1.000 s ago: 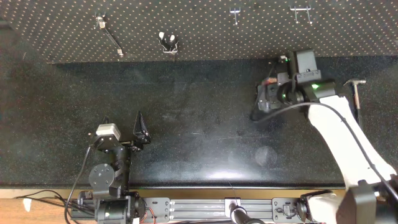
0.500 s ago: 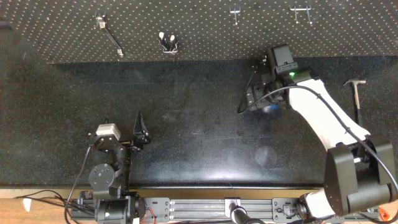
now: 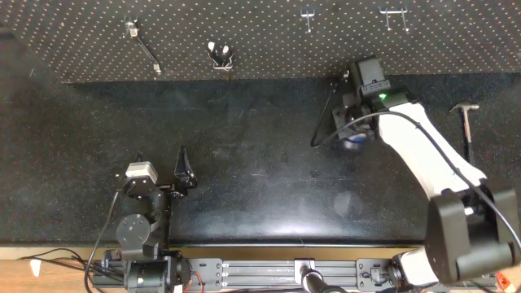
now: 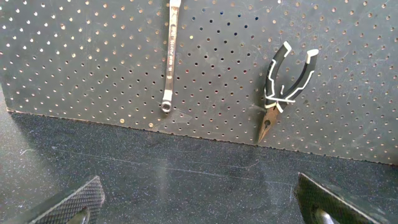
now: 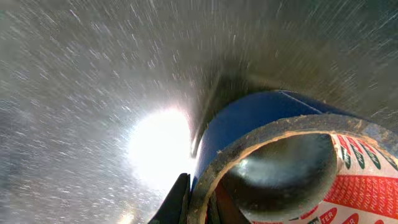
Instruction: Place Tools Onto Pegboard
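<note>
My right gripper is near the foot of the pegboard, right of the middle, shut on a blue tape roll. In the right wrist view the roll looms close, with its cardboard core and red-printed inner face, and its wall sits between my fingers just above the black tabletop. My left gripper rests low at the front left, open and holding nothing. It faces a wrench and black-and-white pliers hanging on the board.
A hammer lies on the table at the far right edge. Two bare metal hooks stick out of the pegboard above the right gripper. A black cable hangs beside the right wrist.
The right arm swung left and closer to the pegboard with the tape roll over the last second, then held nearly still. The left arm has not moved.
</note>
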You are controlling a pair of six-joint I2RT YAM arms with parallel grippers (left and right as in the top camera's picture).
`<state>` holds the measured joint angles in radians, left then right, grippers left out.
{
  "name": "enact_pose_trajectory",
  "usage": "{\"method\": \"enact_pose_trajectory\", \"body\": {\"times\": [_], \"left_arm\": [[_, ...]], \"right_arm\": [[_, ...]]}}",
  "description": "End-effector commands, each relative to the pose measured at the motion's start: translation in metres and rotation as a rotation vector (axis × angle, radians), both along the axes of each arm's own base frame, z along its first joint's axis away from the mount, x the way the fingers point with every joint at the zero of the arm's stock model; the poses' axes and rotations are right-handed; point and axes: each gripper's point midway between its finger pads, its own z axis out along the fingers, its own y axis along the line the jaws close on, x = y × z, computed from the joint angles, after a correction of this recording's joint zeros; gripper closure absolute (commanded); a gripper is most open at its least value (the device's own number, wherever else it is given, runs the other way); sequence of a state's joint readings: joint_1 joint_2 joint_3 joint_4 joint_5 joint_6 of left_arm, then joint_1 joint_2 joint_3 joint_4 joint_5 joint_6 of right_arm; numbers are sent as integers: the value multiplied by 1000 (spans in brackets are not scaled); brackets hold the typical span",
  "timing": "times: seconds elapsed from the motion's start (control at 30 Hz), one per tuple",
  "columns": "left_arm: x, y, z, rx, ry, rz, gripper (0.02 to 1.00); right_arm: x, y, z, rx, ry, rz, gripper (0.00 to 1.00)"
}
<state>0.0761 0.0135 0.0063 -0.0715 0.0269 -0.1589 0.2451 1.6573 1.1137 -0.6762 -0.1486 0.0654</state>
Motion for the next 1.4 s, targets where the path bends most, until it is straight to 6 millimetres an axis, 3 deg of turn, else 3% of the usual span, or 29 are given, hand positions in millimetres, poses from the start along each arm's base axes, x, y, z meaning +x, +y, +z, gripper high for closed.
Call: {"method": "enact_pose_trajectory", "body": {"times": [0.03, 0.17, 0.3, 0.4, 0.5, 0.7, 0.83, 0.93, 1.1, 1.4], "left_arm": [[0, -1, 0, -10, -2, -8, 23], [0, -1, 0, -10, -2, -8, 23], [-1, -1, 0, -10, -2, -8, 23], [0, -1, 0, -10, -2, -8, 23], [0, -1, 0, -10, -2, -8, 23], [0, -1, 0, -10, -2, -8, 23], [0, -1, 0, -10, -2, -9, 23], [0, -1, 0, -10, -2, -8, 23], [0, -1, 0, -10, -2, -8, 23], [0, -1, 0, -10, -2, -8, 23]], "right_arm": [[13, 9, 91, 95, -273, -1, 925], [13, 19, 153, 158, -476, 23, 925], [13, 49, 216, 238, -708, 91, 925], [19, 66, 246, 248, -847, 90, 925], [27, 76, 257, 222, -926, 54, 925], [52, 88, 251, 161, -995, -39, 925], [71, 100, 235, 166, -1001, -42, 928], [81, 98, 217, 168, -963, -113, 928], [88, 102, 196, 149, -924, -112, 925], [101, 110, 184, 158, -938, -114, 928]]}}
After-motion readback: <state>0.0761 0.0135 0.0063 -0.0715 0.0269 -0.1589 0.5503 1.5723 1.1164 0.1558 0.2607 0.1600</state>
